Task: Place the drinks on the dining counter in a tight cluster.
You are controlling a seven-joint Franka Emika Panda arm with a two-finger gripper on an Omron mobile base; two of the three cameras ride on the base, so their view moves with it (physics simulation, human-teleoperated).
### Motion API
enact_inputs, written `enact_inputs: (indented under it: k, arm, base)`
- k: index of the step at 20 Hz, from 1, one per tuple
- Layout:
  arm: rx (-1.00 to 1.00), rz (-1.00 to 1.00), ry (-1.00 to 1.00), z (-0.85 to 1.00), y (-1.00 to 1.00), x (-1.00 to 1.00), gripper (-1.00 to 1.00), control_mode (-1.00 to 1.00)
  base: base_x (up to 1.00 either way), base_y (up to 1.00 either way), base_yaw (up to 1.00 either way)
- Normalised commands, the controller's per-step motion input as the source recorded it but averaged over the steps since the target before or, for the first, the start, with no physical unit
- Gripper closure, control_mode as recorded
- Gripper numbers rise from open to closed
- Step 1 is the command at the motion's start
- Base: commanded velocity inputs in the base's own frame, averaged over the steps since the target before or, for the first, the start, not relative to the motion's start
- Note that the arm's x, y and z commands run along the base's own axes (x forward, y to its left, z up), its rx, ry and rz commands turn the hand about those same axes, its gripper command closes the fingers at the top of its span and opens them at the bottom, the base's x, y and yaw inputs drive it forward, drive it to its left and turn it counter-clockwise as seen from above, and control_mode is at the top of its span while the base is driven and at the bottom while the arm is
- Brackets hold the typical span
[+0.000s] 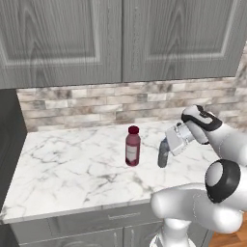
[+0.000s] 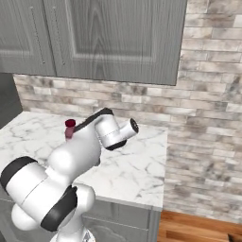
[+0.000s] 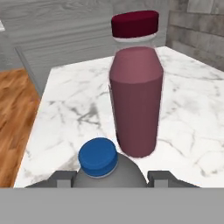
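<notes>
Left base view. The small grey-blue bottle (image 1: 163, 155) stands upright on the marble counter (image 1: 62, 169) under the grey wall cabinets (image 1: 120, 38), well forward of the brick backsplash (image 1: 96, 103). The gripper (image 1: 169, 144) reaches in from the right and sits at the bottle's upper part; the hand covers the cap from this angle. The dark red bottle (image 1: 132, 146) stands upright just left of the grey-blue bottle, with a clear gap between them, pale label facing the camera. Finger contact is not resolvable here.

Right base view. The arm's own body blocks most of the counter (image 2: 137, 170). Only the dark red bottle's cap and neck (image 2: 70, 127) show, left of the wrist. The brick wall (image 2: 208, 118) runs on past the counter's right end, a detail the left base view lacks.

Hand view. The grey-blue bottle (image 3: 105, 170) sits directly between the two fingertips (image 3: 61, 178), its blue cap towards the lens and its grey shoulders spanning almost the whole gap between them. Each fingertip lies at or against a shoulder; I cannot tell whether the jaws actually press on it. The dark red bottle (image 3: 135, 96) stands beyond the grey-blue bottle, upright, maroon cap on top. Wood floor (image 3: 13, 122) shows past the counter edge, seen in the base views only at a lower corner.
</notes>
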Motion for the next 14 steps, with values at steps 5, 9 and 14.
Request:
enact_inputs:
  k: [5, 9, 14]
  arm:
    - [0.02, -0.03, 0.00, 0.91, -0.10, -0.61, 1.00, -1.00]
    - [0.00, 0.00, 0.00, 0.98, -0.01, -0.60, 1.00, -1.00]
    - [0.00, 0.00, -0.03, 0.79, 0.00, -0.42, 1.00, -1.00]
  base:
    - [0.00, 0.00, 0.00]
    - [0.00, 0.00, 0.00]
    - [0.00, 0.00, 0.00]
